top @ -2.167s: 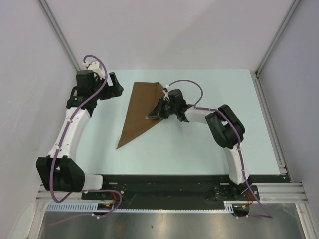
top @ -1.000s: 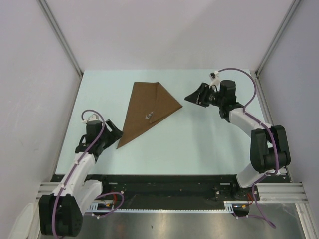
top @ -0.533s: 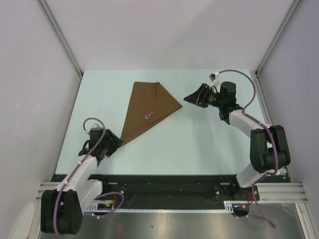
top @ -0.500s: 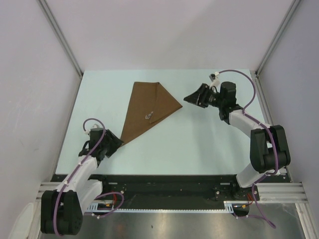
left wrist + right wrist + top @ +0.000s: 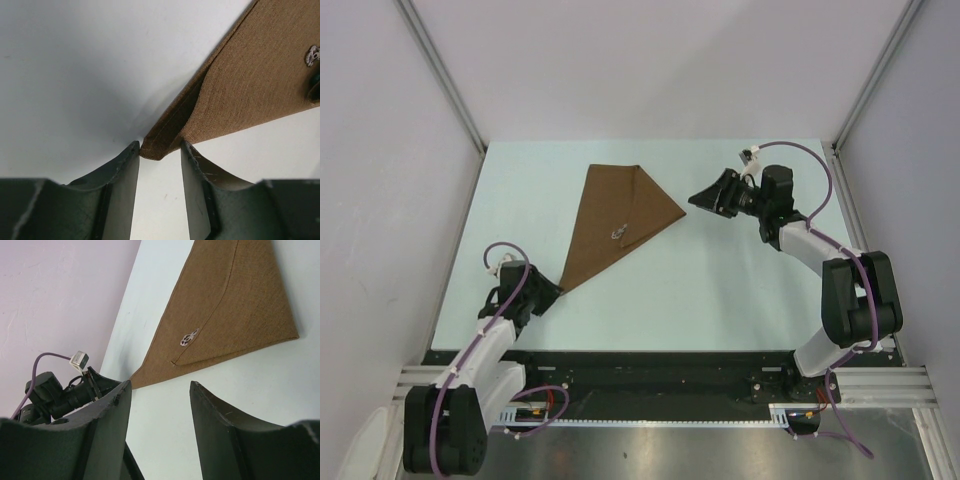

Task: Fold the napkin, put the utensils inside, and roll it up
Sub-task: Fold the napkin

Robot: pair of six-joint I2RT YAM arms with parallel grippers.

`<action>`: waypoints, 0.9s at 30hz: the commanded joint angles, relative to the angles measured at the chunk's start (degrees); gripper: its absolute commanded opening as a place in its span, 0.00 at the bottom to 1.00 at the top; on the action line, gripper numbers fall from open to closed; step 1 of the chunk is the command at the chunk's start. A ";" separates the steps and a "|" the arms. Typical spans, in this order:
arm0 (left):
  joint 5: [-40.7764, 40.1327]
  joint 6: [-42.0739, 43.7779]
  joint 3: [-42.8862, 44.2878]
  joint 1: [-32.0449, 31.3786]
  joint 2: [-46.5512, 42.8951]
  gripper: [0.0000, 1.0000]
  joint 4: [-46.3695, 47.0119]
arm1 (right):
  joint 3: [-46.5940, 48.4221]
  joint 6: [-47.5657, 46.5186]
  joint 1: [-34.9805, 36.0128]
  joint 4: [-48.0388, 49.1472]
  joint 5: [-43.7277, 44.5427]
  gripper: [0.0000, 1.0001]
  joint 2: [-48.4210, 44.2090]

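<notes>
Pale green tabletop (image 5: 740, 290), boxed by plain walls (image 5: 620, 70), with wide bare room toward the right and near edges. Carried on its far-left half the brown napkin (image 5: 615, 205), folded into a long triangle, tip aimed at the near-left corner. Showed a small silver bit (image 5: 189, 337) at the fold, rest hidden, hard to make out. Astride that tip, left pincer (image 5: 159, 149), half-spread, not yet pinching. Off the napkin's right corner, right pincer (image 5: 160, 387), parted, gripping nothing.
</notes>
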 commanded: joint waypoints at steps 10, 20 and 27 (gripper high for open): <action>-0.31 0.23 -1.31 0.79 0.78 0.27 3.71 | -0.40 -0.26 -0.19 1.15 -0.25 0.55 -1.83; 4.25 5.85 0.00 0.79 1.31 0.00 8.90 | -1.19 -1.14 -0.19 0.01 0.01 0.55 -1.66; 8.20 12.35 8.78 0.79 2.88 0.00 10.65 | -1.63 -1.67 -0.11 -0.08 -0.25 0.55 -0.87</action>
